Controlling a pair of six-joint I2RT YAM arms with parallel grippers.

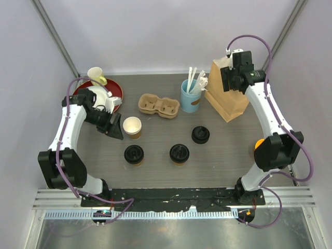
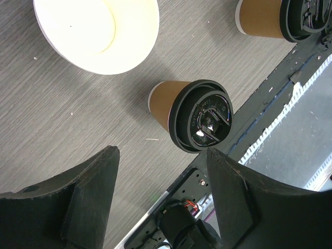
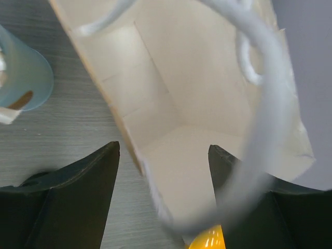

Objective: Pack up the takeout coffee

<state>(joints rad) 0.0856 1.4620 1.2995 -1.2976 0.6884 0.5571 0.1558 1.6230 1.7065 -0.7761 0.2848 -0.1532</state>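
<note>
Both empty, spread wide: left tool (image 2: 162, 153) near lidded cup (image 2: 199, 116), right tool (image 3: 163, 148) over paper bag (image 3: 171, 93).

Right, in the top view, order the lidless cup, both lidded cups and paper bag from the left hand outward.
1. Lidless cup, beside left hand
2. Left lidded cup, near edge
3. Middle lidded cup, centre
4. Paper bag, far right

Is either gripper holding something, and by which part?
Nothing is held. The left gripper stands open near a lidded cup, the right gripper open over the paper bag.
</note>
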